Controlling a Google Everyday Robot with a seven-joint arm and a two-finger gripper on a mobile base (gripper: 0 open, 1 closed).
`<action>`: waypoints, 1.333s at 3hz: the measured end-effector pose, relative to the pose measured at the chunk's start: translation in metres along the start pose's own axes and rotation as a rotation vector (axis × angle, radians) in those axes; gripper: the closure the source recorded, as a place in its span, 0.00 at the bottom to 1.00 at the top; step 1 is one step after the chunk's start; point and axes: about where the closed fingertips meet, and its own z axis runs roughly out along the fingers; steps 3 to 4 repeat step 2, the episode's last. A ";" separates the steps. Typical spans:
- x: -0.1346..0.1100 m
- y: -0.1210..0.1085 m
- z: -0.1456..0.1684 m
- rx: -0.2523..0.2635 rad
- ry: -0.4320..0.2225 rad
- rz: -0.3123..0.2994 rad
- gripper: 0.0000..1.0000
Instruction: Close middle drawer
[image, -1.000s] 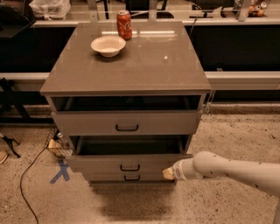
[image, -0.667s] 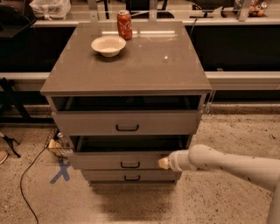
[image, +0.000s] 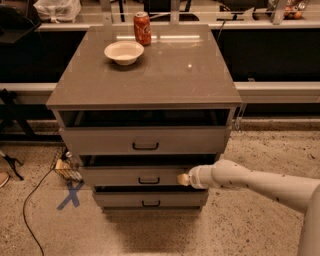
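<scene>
The middle drawer (image: 115, 176) is a wide grey-beige drawer with a low front and a small black bar handle (image: 149, 180). It stands pulled out a little from the cabinet (image: 145, 75). My gripper (image: 183, 179) is at the end of the white arm that comes in from the right. It rests against the right part of the middle drawer's front panel, just right of the handle.
The top drawer (image: 145, 140) and the lowest drawer (image: 150, 200) also stand slightly open. A white bowl (image: 123, 51) and a red soda can (image: 142, 28) sit on the cabinet top. A blue X mark (image: 71, 194) and a black cable (image: 30, 200) lie on the floor at left.
My gripper has moved left along the middle drawer's front, toward the handle. The middle drawer has slid inward and now sticks out less.
</scene>
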 end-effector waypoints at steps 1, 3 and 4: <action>0.011 -0.008 -0.012 0.006 -0.022 0.012 1.00; 0.043 -0.014 -0.042 0.011 -0.034 0.059 1.00; 0.043 -0.014 -0.042 0.011 -0.034 0.059 1.00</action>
